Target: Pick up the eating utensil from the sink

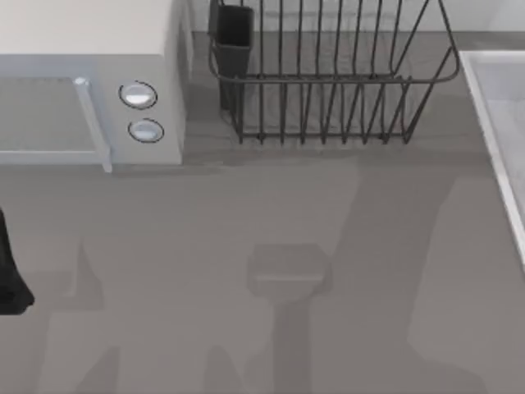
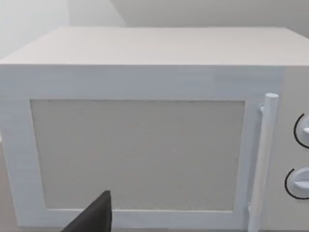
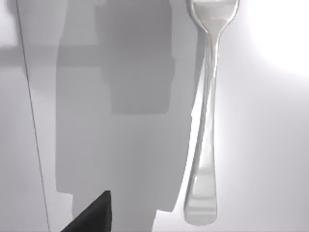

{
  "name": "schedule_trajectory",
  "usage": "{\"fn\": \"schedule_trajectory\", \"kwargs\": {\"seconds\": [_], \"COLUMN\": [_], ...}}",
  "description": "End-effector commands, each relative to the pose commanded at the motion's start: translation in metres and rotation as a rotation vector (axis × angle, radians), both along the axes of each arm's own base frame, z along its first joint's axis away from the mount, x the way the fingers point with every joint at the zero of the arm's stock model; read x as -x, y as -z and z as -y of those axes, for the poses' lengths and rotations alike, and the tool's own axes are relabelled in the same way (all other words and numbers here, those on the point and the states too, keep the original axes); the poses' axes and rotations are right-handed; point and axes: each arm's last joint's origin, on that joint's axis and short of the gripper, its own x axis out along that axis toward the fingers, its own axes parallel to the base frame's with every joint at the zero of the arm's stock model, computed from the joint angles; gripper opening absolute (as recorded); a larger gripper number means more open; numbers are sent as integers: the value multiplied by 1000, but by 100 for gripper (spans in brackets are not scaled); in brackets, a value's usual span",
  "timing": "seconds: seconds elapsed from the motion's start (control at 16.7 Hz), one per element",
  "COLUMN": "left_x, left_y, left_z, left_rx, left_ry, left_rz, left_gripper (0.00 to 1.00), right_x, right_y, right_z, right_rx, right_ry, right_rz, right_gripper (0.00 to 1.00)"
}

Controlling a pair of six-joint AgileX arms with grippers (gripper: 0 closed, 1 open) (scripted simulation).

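The eating utensil, a shiny silver fork [image 3: 207, 111], lies flat on the pale floor of the sink [image 3: 270, 145] in the right wrist view. Its rounded handle end is near a dark part of my right gripper [image 3: 94, 216], and its tine end is cut off by the picture's edge. The right gripper hangs above the fork, apart from it, and casts a broad shadow beside it. From above, the sink's raised light rim [image 1: 492, 123] runs along the table's right edge. A dark piece of my left arm [image 1: 10, 275] is parked at the left edge, with part of its gripper [image 2: 94, 217] facing the microwave.
A white microwave [image 1: 90, 90] with two round knobs and a bar handle stands at the back left. A dark wire dish rack [image 1: 328, 82] with a dark cup stands at the back middle, close to the sink. Grey counter [image 1: 271, 246] spreads across the middle and front.
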Motion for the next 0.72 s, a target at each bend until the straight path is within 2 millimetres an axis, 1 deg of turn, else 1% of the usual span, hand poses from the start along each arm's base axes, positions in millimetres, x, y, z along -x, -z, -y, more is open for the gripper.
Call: {"fn": "schedule_trajectory", "kwargs": {"seconds": [0.24,0.36,0.48,0.72], "left_x": [0,0,0,0], "left_y": [0,0,0,0], "left_z": [0,0,0,0], "left_rx": [0,0,0,0], "left_ry": [0,0,0,0], "left_rz": [0,0,0,0], "left_gripper": [100,100,100,100], "right_x": [-1,-2,-5,-7], "right_y": [2,15,41,106], "right_z": [-3,-2,-1,1], "right_rx": [0,-1,-1,4], "right_ry": [-5,-5,-4,-2], "right_rz": [-1,-6,-6,19], "right_gripper": [100,100,100,100]}}
